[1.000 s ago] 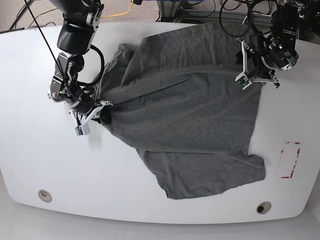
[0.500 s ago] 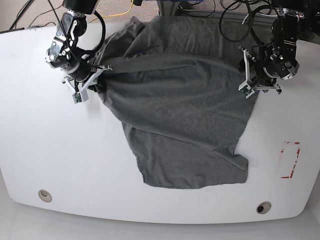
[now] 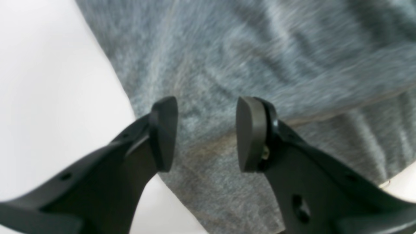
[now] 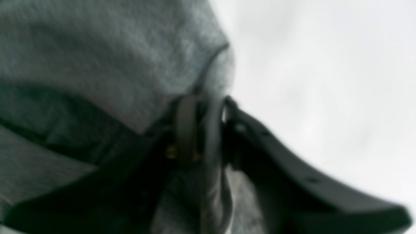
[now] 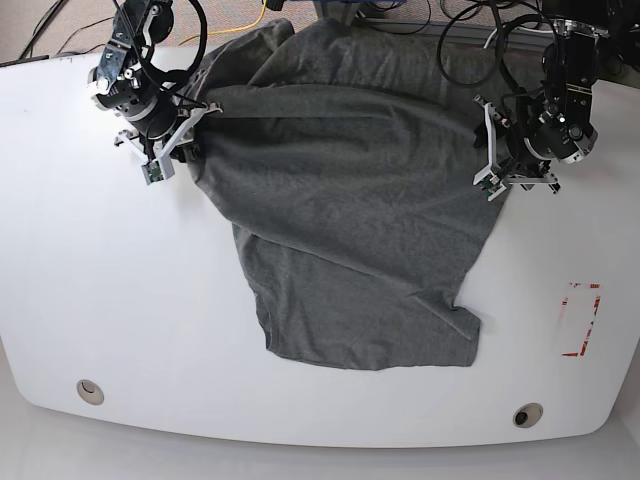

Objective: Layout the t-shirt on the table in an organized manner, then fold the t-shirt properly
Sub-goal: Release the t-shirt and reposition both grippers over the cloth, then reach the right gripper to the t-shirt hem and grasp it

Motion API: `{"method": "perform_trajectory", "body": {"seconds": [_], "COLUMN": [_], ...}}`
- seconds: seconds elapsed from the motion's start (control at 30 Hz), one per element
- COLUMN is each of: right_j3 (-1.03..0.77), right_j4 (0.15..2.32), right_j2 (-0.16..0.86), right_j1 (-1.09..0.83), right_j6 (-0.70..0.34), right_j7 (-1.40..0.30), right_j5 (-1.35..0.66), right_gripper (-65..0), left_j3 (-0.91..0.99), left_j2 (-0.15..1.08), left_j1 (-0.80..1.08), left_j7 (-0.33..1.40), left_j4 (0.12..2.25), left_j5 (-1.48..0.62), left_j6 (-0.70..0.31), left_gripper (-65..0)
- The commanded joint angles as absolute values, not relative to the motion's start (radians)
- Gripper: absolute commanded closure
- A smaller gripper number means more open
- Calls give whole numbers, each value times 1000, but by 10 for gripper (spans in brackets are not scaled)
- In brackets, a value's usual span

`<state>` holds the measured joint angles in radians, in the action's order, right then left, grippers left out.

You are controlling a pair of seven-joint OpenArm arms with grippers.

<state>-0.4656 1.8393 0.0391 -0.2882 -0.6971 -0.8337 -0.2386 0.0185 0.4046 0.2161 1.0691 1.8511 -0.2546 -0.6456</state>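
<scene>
The heather-grey t-shirt (image 5: 350,210) lies wrinkled across the white table (image 5: 100,300), running from the far edge down to a hem near the front middle. My right gripper (image 5: 185,140), at the far left in the base view, is shut on a bunched edge of the t-shirt (image 4: 97,48). Its fingers (image 4: 187,130) pinch the cloth in the blurred right wrist view. My left gripper (image 5: 500,170) hovers at the shirt's right edge. Its fingers (image 3: 164,130) stand apart and open, with the t-shirt (image 3: 260,48) beneath them and bare table (image 3: 48,81) to one side.
A red tape rectangle (image 5: 580,320) marks the table at the right. Two grommet holes sit near the front edge, one at the left (image 5: 90,390) and one at the right (image 5: 527,414). Cables hang beyond the far edge (image 5: 250,20).
My right gripper has moved toward the far left corner and dragged the t-shirt with it. The shirt's lower hem has slid away from the front edge. My left gripper has barely moved.
</scene>
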Motion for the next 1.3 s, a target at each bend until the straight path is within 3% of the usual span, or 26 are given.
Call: {"method": "perform_trajectory", "body": {"seconds": [0.0,0.1,0.23,0.37,0.63,0.8,1.27], "right_j3": [-469,-469,-466,-466,-463,-461,-461], "right_j4": [1893,1913,1914,1911,1908,1906,1873], "right_j2": [44,44,45,45,45,45,50], "right_j1": [-277,-272,-239,-214,-194,-193,-120], "right_j6": [-698,-698,-698,-698,-698,-698,-698], "right_j7": [-808,-808,-808,-808,-808,-808,-808], "right_j5": [-254,-254,-254,-254,-254,-254,-254], "right_gripper": [-341,-501,-650,-650,-650,-650,-650], "left_j3": [47,122,245,392,575,585,538], "left_j2": [404,378,326,277,222,223,225], "left_j1": [229,262,294,300,323,331,329], "left_j7": [1059,1059,1058,1058,1058,1058,1058], "left_j4": [1891,1920,1937,1937,1925,1874,1698], "left_j5": [-260,-260,-260,-254,-251,-251,-252], "left_j6": [-647,-647,-651,-698,-698,-698,-698], "left_gripper": [-268,-265,-265,-267,-293,-392,-397]}}
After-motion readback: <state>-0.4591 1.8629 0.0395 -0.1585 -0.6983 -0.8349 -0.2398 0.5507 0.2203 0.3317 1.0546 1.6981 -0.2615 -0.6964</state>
